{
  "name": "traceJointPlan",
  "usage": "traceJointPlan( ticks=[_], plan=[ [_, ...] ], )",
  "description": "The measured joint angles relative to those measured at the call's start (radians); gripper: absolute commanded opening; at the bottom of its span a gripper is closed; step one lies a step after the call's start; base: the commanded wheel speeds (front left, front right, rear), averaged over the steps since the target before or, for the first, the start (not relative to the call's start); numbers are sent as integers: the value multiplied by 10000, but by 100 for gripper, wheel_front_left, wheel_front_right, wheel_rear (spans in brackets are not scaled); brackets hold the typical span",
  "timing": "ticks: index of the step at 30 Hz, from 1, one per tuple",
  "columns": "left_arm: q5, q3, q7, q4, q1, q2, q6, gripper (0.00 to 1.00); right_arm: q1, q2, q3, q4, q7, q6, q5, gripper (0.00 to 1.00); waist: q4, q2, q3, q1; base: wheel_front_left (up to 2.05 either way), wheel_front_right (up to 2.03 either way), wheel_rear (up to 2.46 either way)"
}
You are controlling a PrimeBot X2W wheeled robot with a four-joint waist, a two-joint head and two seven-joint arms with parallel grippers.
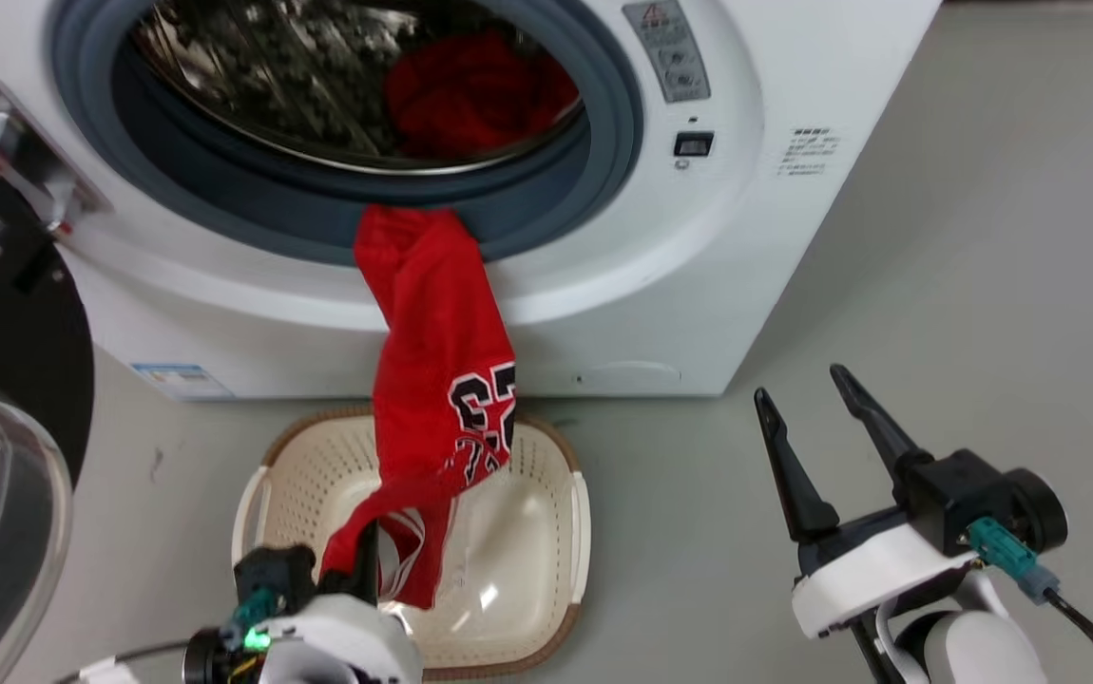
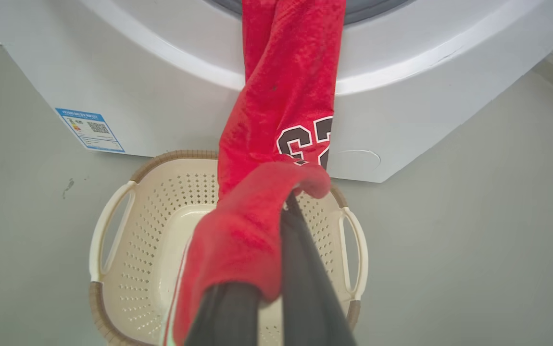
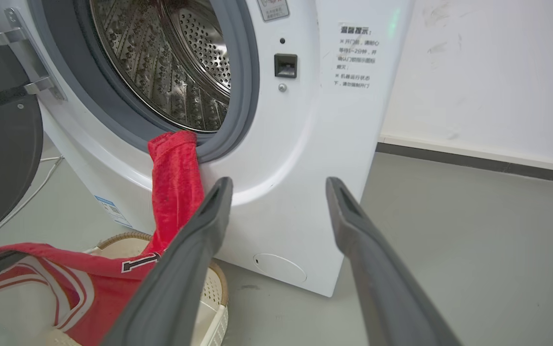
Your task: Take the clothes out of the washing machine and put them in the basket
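The left gripper (image 2: 287,207) is pinched on the lower end of the numbered red garment (image 1: 432,323), above the basket (image 1: 292,480) that sits on the floor just in front of the washing machine (image 1: 746,237). The garment's top end hangs over the grey ring (image 1: 556,214). The right gripper (image 1: 798,383) is off to the side, fingers spread and empty. Looking down from the head, a second red garment (image 1: 480,95) lies in the drum; the right wrist's slanted look inside meets bare steel.

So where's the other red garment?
The plain red garment lies inside the steel drum, right of centre in the head view, behind the grey ring.
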Motion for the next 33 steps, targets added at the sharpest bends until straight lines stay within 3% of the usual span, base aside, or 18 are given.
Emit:
traceJointPlan(
  ticks=[10, 23, 24, 25, 33],
  plan=[
    [54, 823, -59, 2602, -3107, -23, -69, 0, -1036, 0, 190, -332, -90, 0, -184, 100, -184, 0, 2146, 1, 0, 0, 0],
    [209, 1977, -61, 4924, -5511, 700, 121, 0, -1855, -4, 426, -123, -537, 0, -148, 100, -1028, 0, 4795, 2, 0, 0, 0],
    [207, 2008, -59, 5072, -5614, 702, 119, 27, -1885, -6, 439, -107, -562, 0, -146, 100, -1087, 0, 4907, 2, 0, 0, 0],
    [213, 2019, -59, 5214, -5702, 702, 107, 100, -1901, -6, 445, -65, -577, 0, -146, 100, -1141, 0, 5003, 2, 0, 0, 0],
    [303, 2192, -61, 5534, -5719, 652, -115, 100, -2034, -4, 439, 362, -805, 0, -107, 100, -1240, 0, 4789, 2, 0, 0, 0]
  ],
)
